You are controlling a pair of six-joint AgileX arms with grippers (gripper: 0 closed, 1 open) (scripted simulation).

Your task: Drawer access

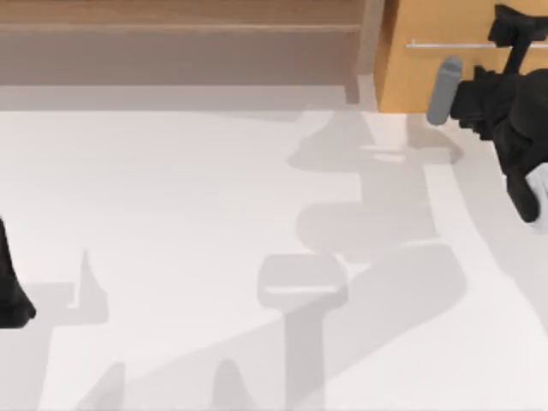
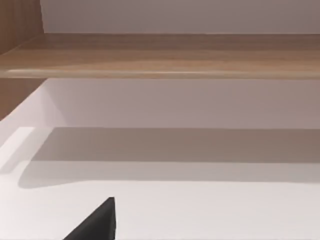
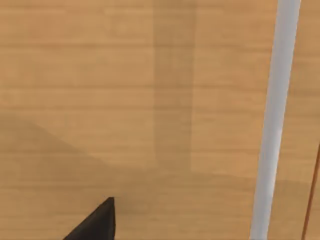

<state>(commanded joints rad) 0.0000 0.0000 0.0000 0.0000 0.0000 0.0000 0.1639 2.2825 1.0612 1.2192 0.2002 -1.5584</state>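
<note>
Reaching toward the far right corner, the right gripper (image 1: 511,26) is hovering at the one drawer's (image 1: 428,73) tan front, near its single silver handle (image 1: 445,44); I cannot tell its fingers' spacing. Sitting parked at the desk's (image 1: 188,223) left edge is the left arm (image 1: 10,282).

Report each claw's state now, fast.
Left claw: parked at the table's left edge, cannot be told.
Right claw: at the drawer front by its handle, cannot be told.
</note>
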